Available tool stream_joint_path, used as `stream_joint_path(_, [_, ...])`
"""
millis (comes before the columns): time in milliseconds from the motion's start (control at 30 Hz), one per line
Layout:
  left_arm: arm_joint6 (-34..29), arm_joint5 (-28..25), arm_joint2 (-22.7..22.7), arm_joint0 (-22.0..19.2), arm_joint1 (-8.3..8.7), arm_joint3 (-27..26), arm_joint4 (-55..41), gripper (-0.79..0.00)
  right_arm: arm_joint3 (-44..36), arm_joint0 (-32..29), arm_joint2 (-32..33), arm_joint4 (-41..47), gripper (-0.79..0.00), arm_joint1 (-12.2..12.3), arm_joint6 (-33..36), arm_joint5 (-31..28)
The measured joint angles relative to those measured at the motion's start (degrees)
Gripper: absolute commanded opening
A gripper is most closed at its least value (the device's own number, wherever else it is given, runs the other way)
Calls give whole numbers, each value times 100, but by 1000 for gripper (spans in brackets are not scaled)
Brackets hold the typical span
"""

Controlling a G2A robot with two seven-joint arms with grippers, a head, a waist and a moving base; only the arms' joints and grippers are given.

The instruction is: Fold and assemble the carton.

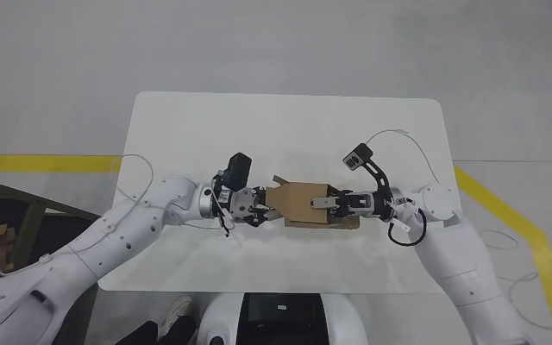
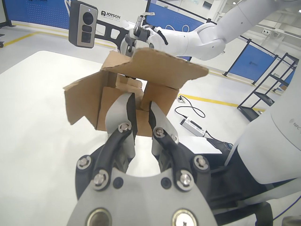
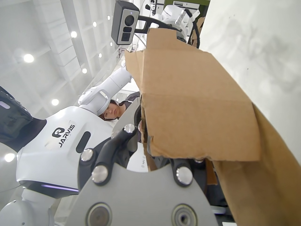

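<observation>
Carton of brown corrugated cardboard (image 1: 302,200) is at my white worktop's (image 1: 285,129) middle. Right claw (image 1: 326,203) clamps one wall. Left claw (image 2: 140,99), narrowly parted, meets the opposite end.

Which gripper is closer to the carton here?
Right. The right gripper grips a flap of the carton; left gripper sits at its opposite open end, fingers apart.

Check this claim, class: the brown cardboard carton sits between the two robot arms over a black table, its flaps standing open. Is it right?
Not quite. The table is white, not black, as the top view shows. The rest holds: the brown cardboard carton sits between the two arms over it, flaps standing open.
</observation>
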Motion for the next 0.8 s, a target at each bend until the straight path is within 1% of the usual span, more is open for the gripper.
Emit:
stream_joint_path(67, [-32,0,-8,-8,-11,-20,25,-625,1,-3,6,3,-785,2,-8,2])
stream_joint_path(233, [-128,0,-46,-3,-52,-59,98,-597,6,-10,28,1,-785,9,-25,1])
stream_joint_path(333, [-214,0,-77,8,-77,-83,148,-606,6,-14,37,-7,-785,13,-36,15])
stream_joint_path(533, [-333,0,-163,59,-117,-109,164,-576,10,-10,35,7,-785,15,-33,22])
stream_joint_path(800, [-439,0,-325,154,-141,-52,80,-579,49,-3,50,36,-785,20,-16,6])
